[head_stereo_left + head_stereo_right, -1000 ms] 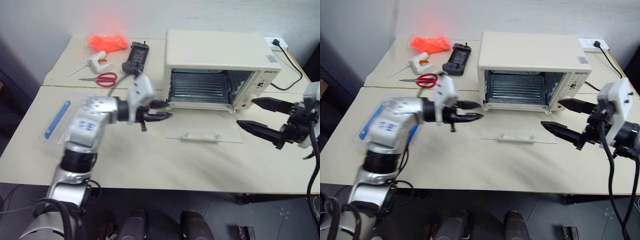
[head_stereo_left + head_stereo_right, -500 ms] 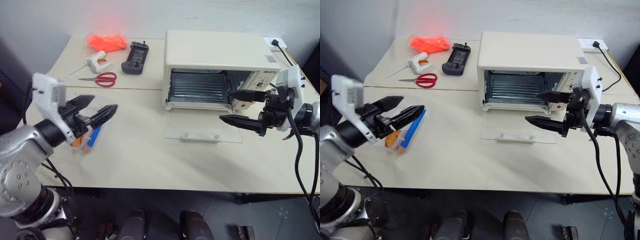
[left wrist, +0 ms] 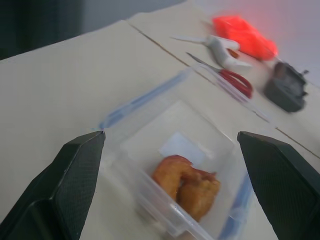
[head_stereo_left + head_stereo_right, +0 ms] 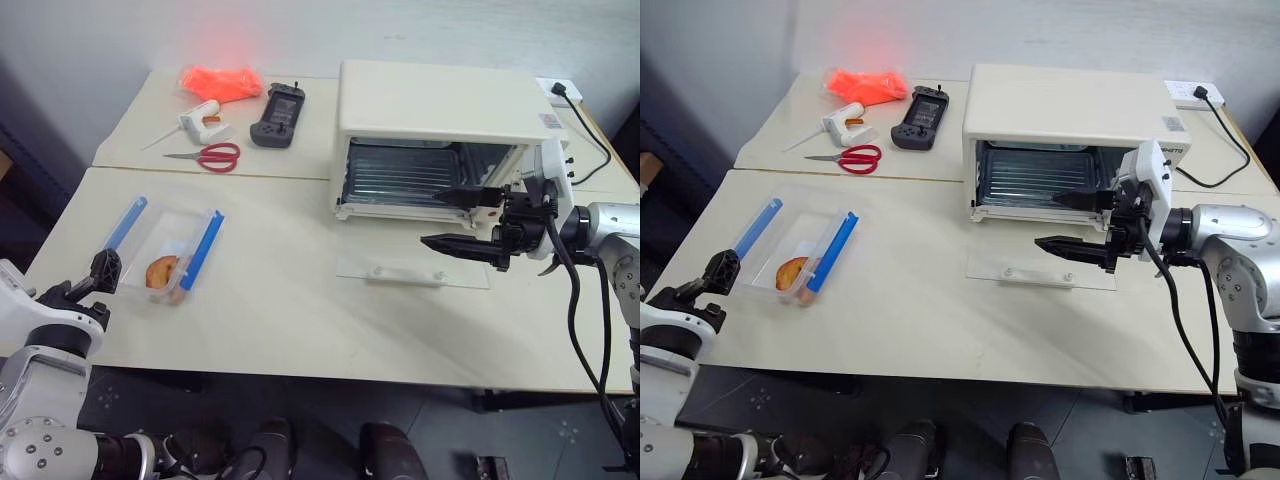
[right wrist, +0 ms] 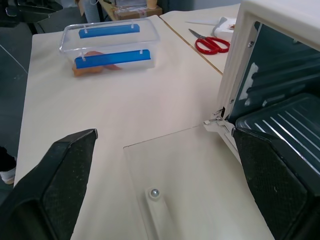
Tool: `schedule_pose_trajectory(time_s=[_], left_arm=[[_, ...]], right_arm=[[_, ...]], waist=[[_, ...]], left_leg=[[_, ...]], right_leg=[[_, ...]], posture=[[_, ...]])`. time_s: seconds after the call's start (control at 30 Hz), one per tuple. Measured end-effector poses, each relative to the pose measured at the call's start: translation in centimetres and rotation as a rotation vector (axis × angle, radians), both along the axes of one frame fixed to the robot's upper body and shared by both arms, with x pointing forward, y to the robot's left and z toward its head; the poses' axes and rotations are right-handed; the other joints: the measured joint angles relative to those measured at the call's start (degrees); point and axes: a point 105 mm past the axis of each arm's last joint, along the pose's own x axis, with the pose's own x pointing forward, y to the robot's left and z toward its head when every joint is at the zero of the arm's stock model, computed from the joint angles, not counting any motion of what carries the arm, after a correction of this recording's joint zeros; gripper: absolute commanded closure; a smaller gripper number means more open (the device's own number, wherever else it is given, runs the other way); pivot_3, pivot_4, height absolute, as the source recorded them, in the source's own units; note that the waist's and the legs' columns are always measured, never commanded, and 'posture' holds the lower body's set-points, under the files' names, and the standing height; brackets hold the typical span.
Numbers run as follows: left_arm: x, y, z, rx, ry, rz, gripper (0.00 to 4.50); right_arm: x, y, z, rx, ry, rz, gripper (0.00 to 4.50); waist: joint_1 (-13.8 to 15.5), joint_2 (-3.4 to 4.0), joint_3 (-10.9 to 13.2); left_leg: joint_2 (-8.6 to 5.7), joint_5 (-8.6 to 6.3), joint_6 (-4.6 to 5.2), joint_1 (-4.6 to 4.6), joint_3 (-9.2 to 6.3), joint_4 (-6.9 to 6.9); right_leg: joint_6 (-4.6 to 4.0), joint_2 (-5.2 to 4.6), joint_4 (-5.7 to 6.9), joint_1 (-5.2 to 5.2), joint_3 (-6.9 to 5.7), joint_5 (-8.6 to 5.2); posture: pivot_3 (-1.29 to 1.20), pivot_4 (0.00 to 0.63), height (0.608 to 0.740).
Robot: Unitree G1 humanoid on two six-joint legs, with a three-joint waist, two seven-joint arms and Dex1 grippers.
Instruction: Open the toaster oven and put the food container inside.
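1. Left pincer: fingers spread wide and empty, at the table's left edge, facing the food container without touching it.
2. Food container: clear box with two blue side clips and an orange-brown piece of food inside, resting on the left part of the table, well apart from the toaster oven.
3. Behind it, on the far table: a glue gun, red-handled scissors, an orange bag and a black handset.
4. Toaster oven: cream-white, on the right part of the table; its glass door lies folded down flat, the rack visible inside.
5. Right pincer: fingers wide apart and empty, hovering over the lowered door, just before the oven's opening.
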Motion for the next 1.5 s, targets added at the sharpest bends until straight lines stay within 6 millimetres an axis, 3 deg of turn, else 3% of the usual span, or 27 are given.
schedule_pose_trajectory(time_s=[0.17,0.33,0.43,0.57,0.83,0.97,1.13,1.2,1.3,1.5], left_arm=[[1.3,-0.6,-1.4,-0.120,0.070,0.083,0.01],[2.4,0.2,-2.5,-0.220,0.147,0.160,0.01],[3.3,1.0,-2.3,-0.258,0.174,0.203,0.58],[3.5,2.2,-3.2,-0.305,0.228,0.240,1.80],[4.1,2.5,-2.8,-0.282,0.245,0.231,4.15],[4.4,2.9,-2.8,-0.199,0.275,0.170,4.27],[5.7,3.1,-1.0,0.049,0.303,-0.071,4.27],[6.4,2.3,0.3,0.138,0.296,-0.197,4.27],[7.6,-0.6,2.6,0.297,0.281,-0.448,4.27],[10.1,-7.5,4.0,0.331,0.268,-0.825,4.27]], right_arm=[[-0.2,-0.2,-0.8,0.003,0.022,-0.020,0.00],[-0.9,-0.5,-1.0,0.013,0.019,-0.038,0.00],[-1.4,-0.8,-0.9,0.025,0.009,-0.061,0.00],[-1.8,-1.1,-0.9,0.041,0.009,-0.086,0.00],[-2.2,-1.3,-0.7,0.056,0.004,-0.110,0.00],[-2.2,-1.3,-0.7,0.059,0.006,-0.117,0.00],[-2.3,-1.8,-1.1,0.052,0.024,-0.133,0.00],[-2.3,-2.4,-1.1,0.049,0.034,-0.159,0.00],[-2.6,-3.5,-1.0,0.042,0.051,-0.200,0.00],[-3.6,-5.0,-2.1,0.028,0.081,-0.279,0.00]], waist=[[0.0,-0.06,0.0],[-0.1,-0.19,0.1],[-0.1,-0.22,0.1],[-0.1,-0.25,0.1],[-0.1,-0.26,0.1],[-0.2,-0.26,0.1],[-0.3,-0.27,0.1],[-0.1,-0.28,0.1],[0.1,-0.31,0.2],[-0.1,-0.31,0.2]], left_leg=[[-0.05,-0.02,-0.03,0.00,0.02,-0.01],[-0.10,-0.04,-0.07,0.00,0.06,-0.05],[-0.10,-0.05,-0.09,0.01,0.09,-0.05],[-0.09,-0.07,-0.12,0.00,0.08,-0.07],[-0.05,-0.09,-0.17,0.04,0.12,-0.06],[-0.03,-0.09,-0.18,0.04,0.13,-0.06],[0.02,-0.09,-0.19,0.04,0.10,-0.05],[0.11,-0.08,-0.17,0.03,0.04,-0.05],[0.01,-0.08,-0.11,0.02,-0.06,-0.07],[0.03,-0.07,-0.08,-0.04,-0.05,-0.14]], right_leg=[[-0.01,0.06,-0.02,0.00,-0.03,0.01],[-0.02,0.13,-0.04,-0.04,-0.02,0.01],[-0.02,0.13,-0.04,-0.05,0.00,0.01],[-0.02,0.14,-0.02,-0.08,-0.02,0.01],[-0.02,0.16,0.02,-0.09,-0.02,0.02],[-0.04,0.16,0.27,-0.11,0.00,0.02],[-0.09,0.15,0.34,-0.16,0.01,0.00],[-0.10,0.06,0.32,-0.16,0.00,0.00],[-0.13,-0.09,0.04,-0.05,-0.01,-0.01],[-0.11,-0.01,0.19,-0.10,-0.05,0.00]], posture=[[0.00,0.150,0.740],[0.00,0.150,0.740],[0.00,0.150,0.740],[0.00,0.150,0.740],[0.00,0.150,0.740],[0.00,0.150,0.740],[0.00,0.150,0.740],[0.00,0.150,0.740],[0.00,0.150,0.740],[0.00,0.150,0.740]])
